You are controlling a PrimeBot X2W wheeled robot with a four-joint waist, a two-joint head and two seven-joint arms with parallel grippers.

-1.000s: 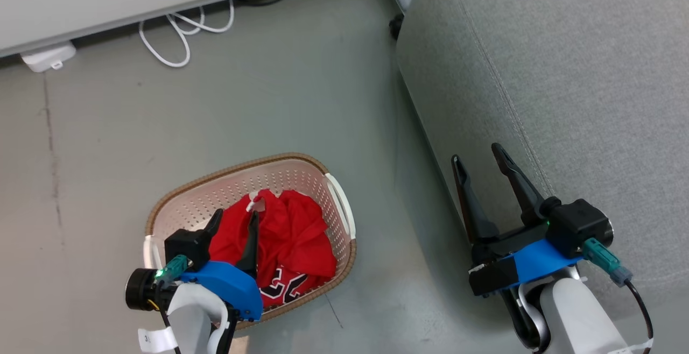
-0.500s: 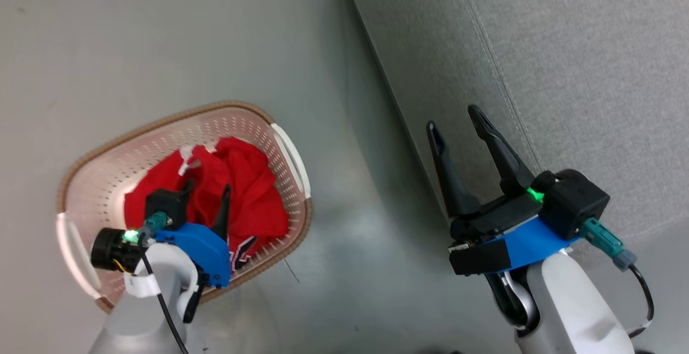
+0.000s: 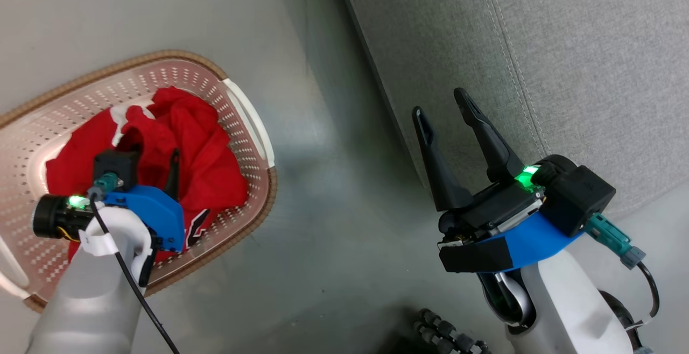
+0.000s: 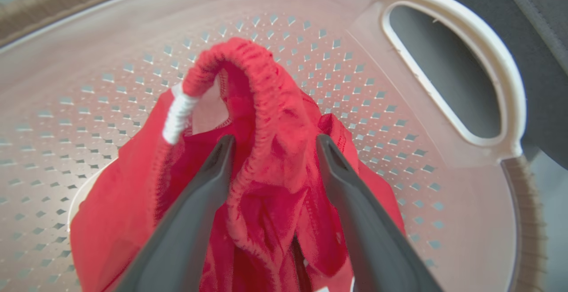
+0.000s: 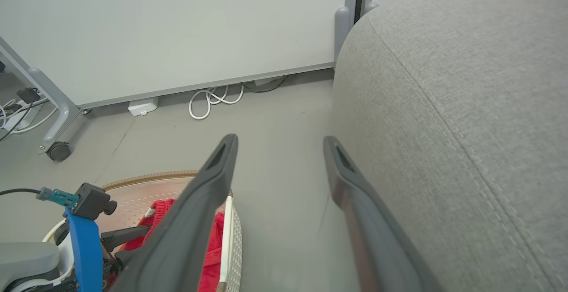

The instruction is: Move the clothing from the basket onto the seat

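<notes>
Left end effector (image 4: pixel 275 139) and right end effector (image 3: pixel 439 101) both spread; lettering on clothing (image 3: pixel 204 155) mostly hidden, basket (image 3: pixel 70 112) cut off.

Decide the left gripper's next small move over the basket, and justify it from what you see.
Probably close the left gripper: its open fingers straddle a raised fold of the red clothing inside the basket, with nothing gripped yet.

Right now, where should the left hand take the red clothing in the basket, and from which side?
Probably the gathered red band of the clothing, from above: it arches up clear of the rest, and the open left hand straddles it, inside the basket.
</notes>
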